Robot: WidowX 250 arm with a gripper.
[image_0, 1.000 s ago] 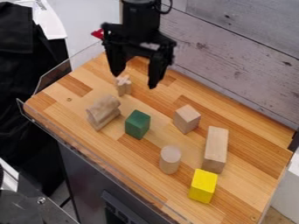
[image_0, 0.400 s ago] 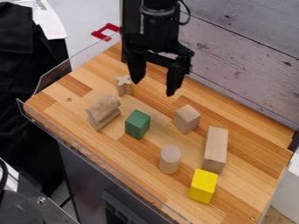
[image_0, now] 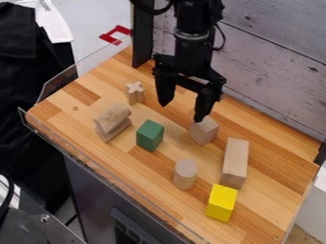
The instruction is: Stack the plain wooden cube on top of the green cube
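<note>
1. Pale wooden cube (image_0: 204, 133) stands ungrasped, just right of the green wooden block (image_0: 149, 136). The black two-finger gripper (image_0: 183, 110) hangs above and right of that block, fingers spread, nothing between them; one fingertip overlaps the cube in view, contact unclear.
2. Striped wooden tabletop (image_0: 175, 138) separates the green block from the cube, and from the pale wooden cylinder (image_0: 185, 174) at its lower right.
3. Upper right of the green block rises a whitewashed plank wall (image_0: 274, 86).

Wooden block (image_0: 203, 133) — pale, unpainted — sitting flat on striped tabletop (image_0: 267, 205).
</note>
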